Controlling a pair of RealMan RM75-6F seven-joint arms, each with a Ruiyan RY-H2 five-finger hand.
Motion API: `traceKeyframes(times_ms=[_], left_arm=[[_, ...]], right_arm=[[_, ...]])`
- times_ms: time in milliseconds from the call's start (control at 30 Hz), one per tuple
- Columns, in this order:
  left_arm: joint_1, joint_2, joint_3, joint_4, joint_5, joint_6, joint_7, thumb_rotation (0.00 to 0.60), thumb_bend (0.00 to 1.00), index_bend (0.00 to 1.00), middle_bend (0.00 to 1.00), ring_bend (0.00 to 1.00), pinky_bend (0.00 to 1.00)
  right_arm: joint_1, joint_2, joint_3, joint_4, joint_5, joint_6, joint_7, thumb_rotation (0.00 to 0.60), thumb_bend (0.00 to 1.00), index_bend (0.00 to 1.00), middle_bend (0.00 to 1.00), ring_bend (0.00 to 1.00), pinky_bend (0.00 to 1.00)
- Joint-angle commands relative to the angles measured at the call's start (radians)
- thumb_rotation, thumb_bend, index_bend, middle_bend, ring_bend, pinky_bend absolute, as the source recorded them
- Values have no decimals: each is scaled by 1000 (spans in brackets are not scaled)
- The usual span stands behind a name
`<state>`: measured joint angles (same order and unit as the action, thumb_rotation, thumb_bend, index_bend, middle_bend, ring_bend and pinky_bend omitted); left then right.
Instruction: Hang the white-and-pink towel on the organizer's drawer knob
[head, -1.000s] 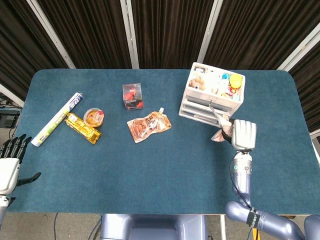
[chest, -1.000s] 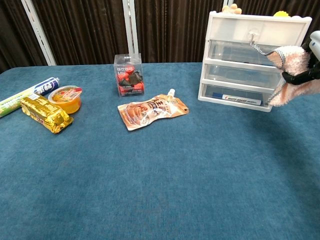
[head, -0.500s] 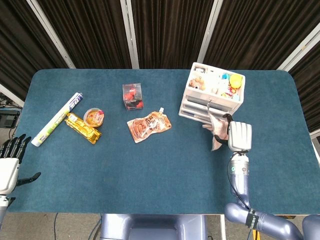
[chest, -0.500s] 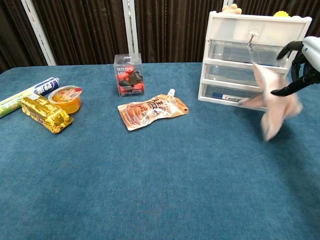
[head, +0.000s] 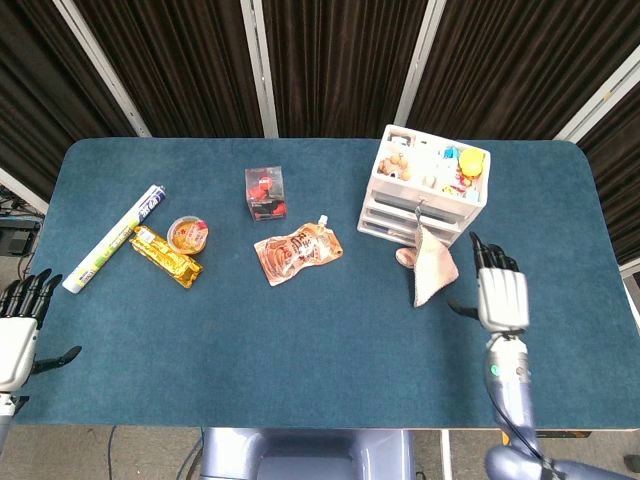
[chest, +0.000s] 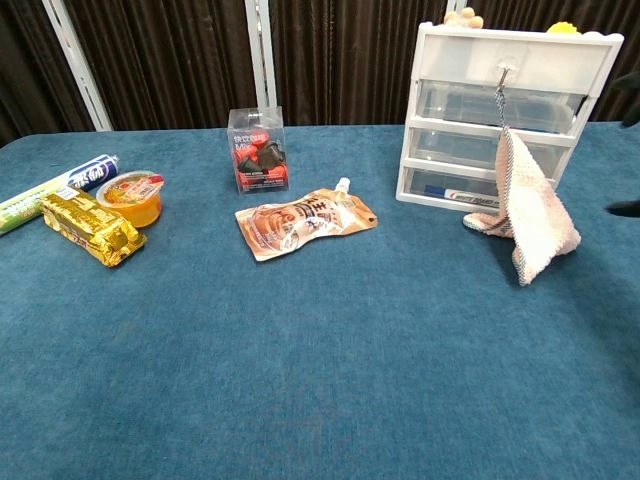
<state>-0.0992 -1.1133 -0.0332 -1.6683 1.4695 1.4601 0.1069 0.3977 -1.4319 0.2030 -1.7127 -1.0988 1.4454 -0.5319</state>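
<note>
I see the white-and-pink terry towel (chest: 530, 215) hanging from the white plastic drawer organizer's (chest: 510, 115) top knob (chest: 505, 70); my right hand (head: 500, 295) and left hand (head: 18, 335) are released, fingers apart.

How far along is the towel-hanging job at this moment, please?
It looks essentially done: the towel hangs by its loop from the knob of the organizer's top drawer, its lower end apparently on the table. Nothing is in hand: the right hand is open and apart from the towel, and the left hand is open at the table's edge. Nothing visibly remains.
</note>
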Motion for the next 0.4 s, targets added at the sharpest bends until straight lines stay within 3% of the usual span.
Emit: traceKeyframes(times_ms=[33,200,400], left_arm=[[12,12,17,-14,5,2,22,600,44,0,0,0,0],[35,26,49,-19,38,23,50,600,44,0,0,0,0],[50,22,70,4,84,47,71,600,43,0,0,0,0]], right_arm=[[-101,183,-134,-105,-144,22,67,600,0,50,32,0,110],[-175,294,-255,-63,-331,73,145,600,0,7,0,0,1],[-249,334,-311,5,-419,128,300,600,0,0,0,0,0]])
